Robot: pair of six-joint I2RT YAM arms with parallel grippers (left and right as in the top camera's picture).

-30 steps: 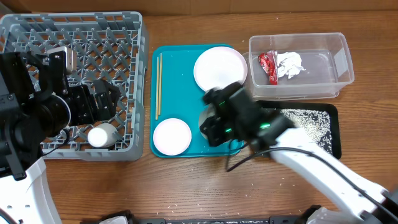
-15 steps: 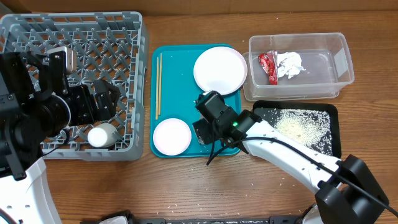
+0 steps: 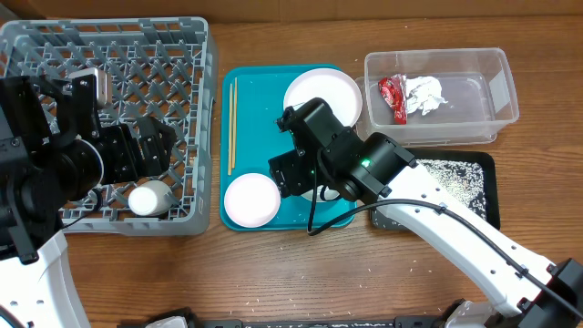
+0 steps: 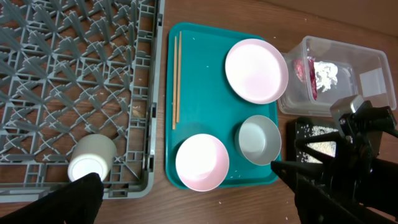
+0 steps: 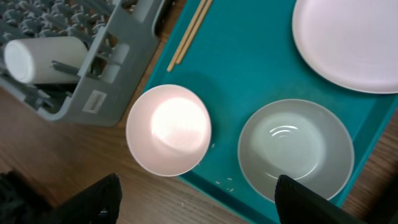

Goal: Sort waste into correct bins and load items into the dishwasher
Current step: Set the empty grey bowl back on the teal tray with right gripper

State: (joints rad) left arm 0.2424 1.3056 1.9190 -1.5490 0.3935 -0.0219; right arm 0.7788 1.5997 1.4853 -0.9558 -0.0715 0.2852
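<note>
Hovering my right gripper [image 5: 199,202], fingers spread wide and empty, over the grey-green bowl [image 5: 295,150] in the near right corner of the teal tray [image 5: 249,56]. I'd pinch its rim, clear of the pink bowl [image 5: 168,129] just left.

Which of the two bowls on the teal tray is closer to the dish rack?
The pink bowl, at the teal tray's corner beside the rack. The grey-green bowl sits on its far side, toward the black tray.
</note>
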